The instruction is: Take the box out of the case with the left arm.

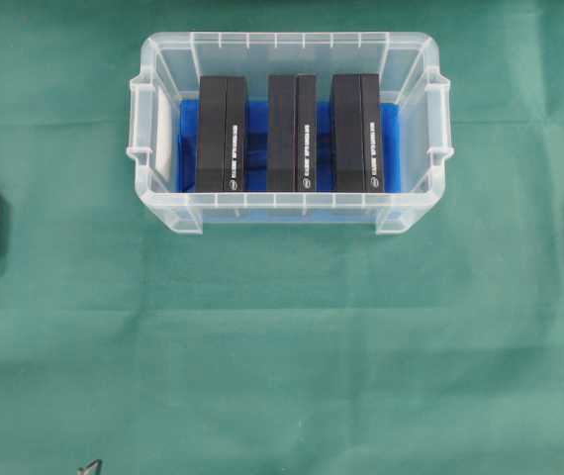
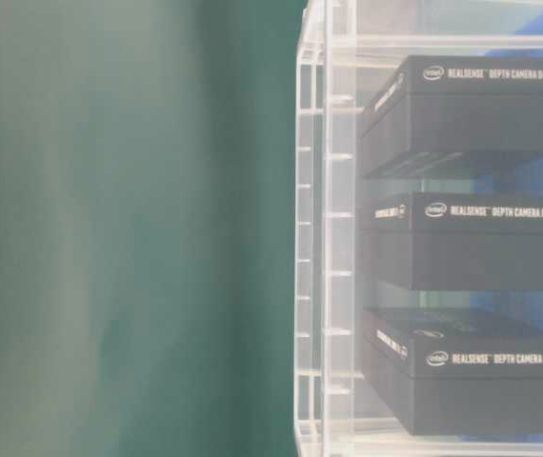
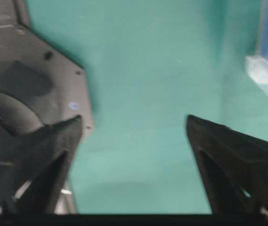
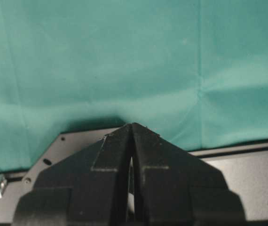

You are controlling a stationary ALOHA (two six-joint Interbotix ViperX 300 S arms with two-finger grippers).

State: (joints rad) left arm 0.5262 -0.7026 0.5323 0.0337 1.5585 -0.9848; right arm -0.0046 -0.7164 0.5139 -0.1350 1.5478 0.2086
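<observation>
Green cloth surface (image 1: 282, 356): it covered the whole workspace, largest thing in view, bare at 6 o'clock of the case.
Clear plastic case (image 1: 288, 212): it sat toward 12 o'clock in the overhead view, rim handles at 3 and 9 o'clock, a blue sheet (image 1: 389, 148) lining its floor; its walls looked thin and likely to flex or slide if dragged.
Boxes: three black cardboard boxes stood on edge side by side inside the case, none out yet.
Left box (image 1: 221, 134): at 9 o'clock in the row, nearest the left arm, with a free gap between it and the case wall.
Middle box (image 1: 292, 132): hemmed in by narrow gaps.
Right box (image 1: 357, 132): at 3 o'clock in the row.
Handling: judged light, stiff and smooth-skinned, so somewhat slippery; best pinched across the narrow top edge and lifted straight up.
Left gripper (image 3: 134, 125): fingers spread wide and released, holding nothing, over bare cloth well apart from the boxes.
Right gripper (image 4: 132, 126): fingers clenched together, empty.
</observation>
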